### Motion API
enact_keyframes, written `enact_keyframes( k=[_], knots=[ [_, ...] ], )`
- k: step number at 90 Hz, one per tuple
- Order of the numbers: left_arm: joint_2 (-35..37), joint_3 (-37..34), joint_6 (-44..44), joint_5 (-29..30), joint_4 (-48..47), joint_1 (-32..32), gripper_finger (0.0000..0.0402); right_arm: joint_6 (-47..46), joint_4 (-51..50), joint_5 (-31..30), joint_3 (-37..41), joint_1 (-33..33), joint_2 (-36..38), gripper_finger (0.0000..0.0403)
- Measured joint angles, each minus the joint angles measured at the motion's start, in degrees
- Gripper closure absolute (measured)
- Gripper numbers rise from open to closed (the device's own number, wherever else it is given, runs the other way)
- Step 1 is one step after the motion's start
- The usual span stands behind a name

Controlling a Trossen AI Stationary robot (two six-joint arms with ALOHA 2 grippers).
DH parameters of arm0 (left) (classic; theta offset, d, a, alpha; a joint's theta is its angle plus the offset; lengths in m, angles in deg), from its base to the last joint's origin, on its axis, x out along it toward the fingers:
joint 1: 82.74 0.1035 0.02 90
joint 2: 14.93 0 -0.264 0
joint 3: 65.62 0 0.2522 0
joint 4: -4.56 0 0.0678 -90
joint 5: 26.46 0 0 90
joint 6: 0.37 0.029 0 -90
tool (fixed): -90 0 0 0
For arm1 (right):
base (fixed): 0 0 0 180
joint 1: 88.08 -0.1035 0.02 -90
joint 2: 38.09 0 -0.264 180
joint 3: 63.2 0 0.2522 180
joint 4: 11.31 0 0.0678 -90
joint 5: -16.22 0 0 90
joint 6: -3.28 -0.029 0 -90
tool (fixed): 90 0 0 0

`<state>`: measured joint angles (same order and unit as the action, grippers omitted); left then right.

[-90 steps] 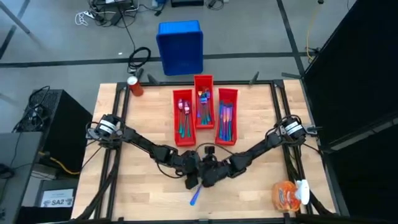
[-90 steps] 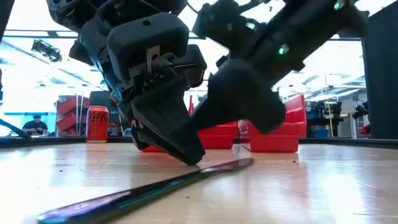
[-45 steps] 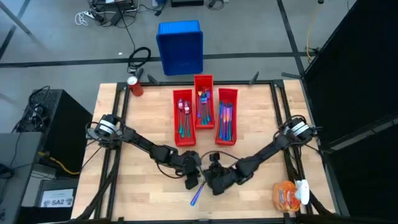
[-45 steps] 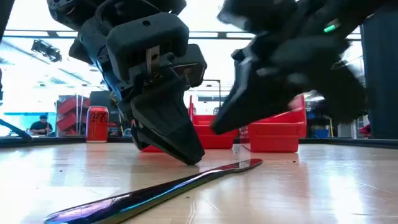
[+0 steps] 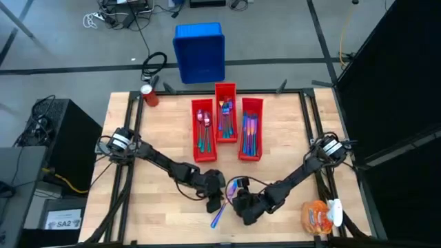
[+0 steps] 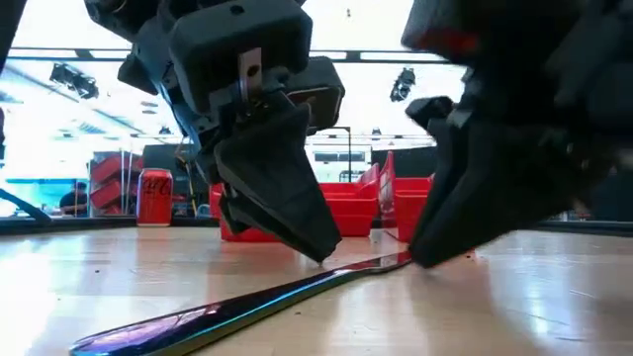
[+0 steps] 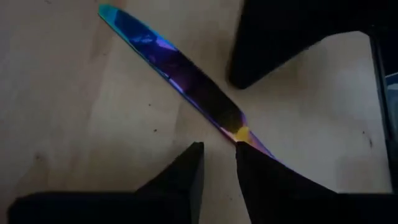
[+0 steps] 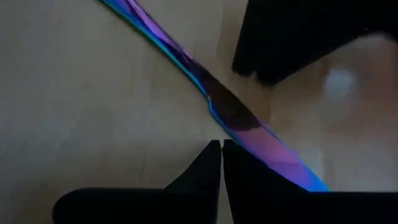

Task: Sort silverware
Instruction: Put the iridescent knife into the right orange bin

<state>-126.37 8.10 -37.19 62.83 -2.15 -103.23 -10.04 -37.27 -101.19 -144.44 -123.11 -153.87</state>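
Observation:
One iridescent knife [image 5: 219,215] lies flat on the wooden table near its front edge, slanting from near left to far right. My left gripper [image 7: 217,146] points down over the knife's middle, its fingers a narrow gap apart. My right gripper [image 8: 221,143] is shut, with its tips down beside the knife [image 8: 233,118] toward its far end [image 6: 401,262]. The rest of the silverware lies in three red bins [image 5: 204,148] at the table's middle. My left gripper comes slanting down from above. One fingertip [image 7: 249,155] rests on the knife's middle part [image 7: 229,119] and the other stands on the wood beside it. The knife lies flat on the table. My right gripper's shut fingertips [image 8: 214,152] stand at the knife's edge; whether they touch it, I cannot tell.
A red can [image 5: 149,95] stands at the table's far left corner. An orange bag [image 5: 317,215] lies at the near right. A blue crate [image 5: 200,52] sits on the floor beyond the table. Bare wood stretches to both sides of the grippers.
My right gripper has moved toward the table's near edge and come down beside the knife's far end. The knife stays flat on the table.

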Motion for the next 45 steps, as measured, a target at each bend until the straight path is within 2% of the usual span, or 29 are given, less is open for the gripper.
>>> enact_keyframes(
  k=[20, 45],
  knots=[
    [0.0, 0.1, 0.0, 1.3, -0.1, -0.7, 0.0297, 0.5, 0.5, 0.1, -0.2, 1.7, -0.9, 0.0403],
    [-0.8, 0.2, -0.1, 1.5, 0.3, -0.7, 0.0279, 6.1, 5.5, -2.9, 0.2, 3.6, -1.3, 0.0403]
  ],
)
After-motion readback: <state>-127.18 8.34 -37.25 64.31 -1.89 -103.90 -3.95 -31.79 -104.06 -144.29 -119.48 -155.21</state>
